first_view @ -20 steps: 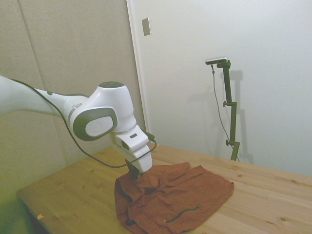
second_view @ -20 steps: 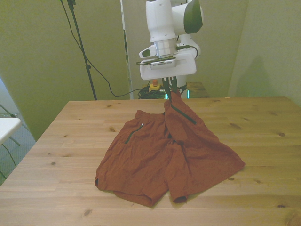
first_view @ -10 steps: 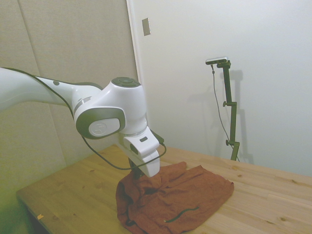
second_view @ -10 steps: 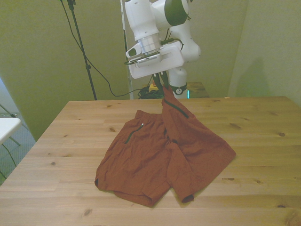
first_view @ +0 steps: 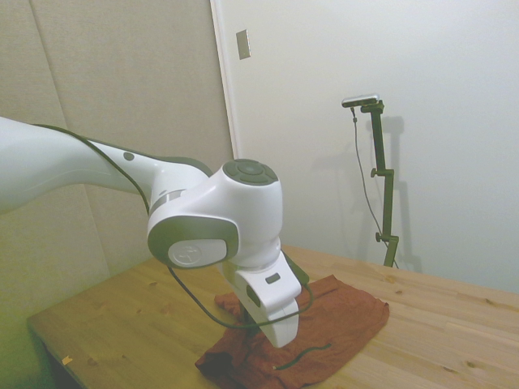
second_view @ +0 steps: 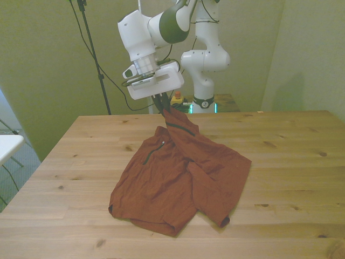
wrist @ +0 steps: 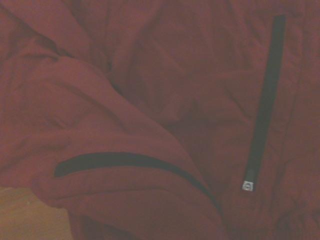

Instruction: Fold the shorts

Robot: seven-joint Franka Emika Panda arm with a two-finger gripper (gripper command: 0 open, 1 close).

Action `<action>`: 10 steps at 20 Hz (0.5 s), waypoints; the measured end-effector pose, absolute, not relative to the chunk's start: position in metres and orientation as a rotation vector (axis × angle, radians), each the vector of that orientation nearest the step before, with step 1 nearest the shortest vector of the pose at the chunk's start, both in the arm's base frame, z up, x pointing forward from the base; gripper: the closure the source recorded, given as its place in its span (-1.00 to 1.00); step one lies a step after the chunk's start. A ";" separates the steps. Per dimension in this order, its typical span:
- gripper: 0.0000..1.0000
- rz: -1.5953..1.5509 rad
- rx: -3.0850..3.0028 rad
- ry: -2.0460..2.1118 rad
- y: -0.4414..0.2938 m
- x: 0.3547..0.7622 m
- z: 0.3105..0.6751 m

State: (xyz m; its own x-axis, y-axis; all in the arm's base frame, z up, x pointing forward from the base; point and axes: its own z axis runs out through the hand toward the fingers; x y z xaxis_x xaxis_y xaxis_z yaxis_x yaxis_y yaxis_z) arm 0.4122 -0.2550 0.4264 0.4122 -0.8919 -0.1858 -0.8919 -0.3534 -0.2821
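Observation:
The rust-red shorts (second_view: 178, 172) lie crumpled on the wooden table (second_view: 291, 162), with dark trim lines on the cloth. My gripper (second_view: 163, 107) is shut on a waistband corner near the table's far edge and holds it lifted, so the cloth drapes down from it over the rest of the garment. From the side, the arm's white wrist hides the fingers, and the shorts (first_view: 349, 312) show behind and below it. Up close in the wrist view, the shorts (wrist: 165, 100) fill the picture, with two dark zip strips (wrist: 265, 100) and a raised fold.
The robot's base (second_view: 204, 102) stands behind the far edge of the table. A white surface (second_view: 8, 145) pokes in at the front view's left. Bare wood (first_view: 454, 340) stretches beyond the shorts toward the front view's right.
The gripper has carried the held waistband corner toward the front view's left. The trailing leg slid left across the table with it, and the arm now swings in front of the side camera.

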 end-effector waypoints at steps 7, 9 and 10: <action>1.00 0.058 -2.291 1.611 -0.285 0.406 0.397; -1.00 0.098 -2.278 1.654 -0.298 0.404 0.379; -1.00 0.109 -2.273 1.683 -0.306 0.405 0.367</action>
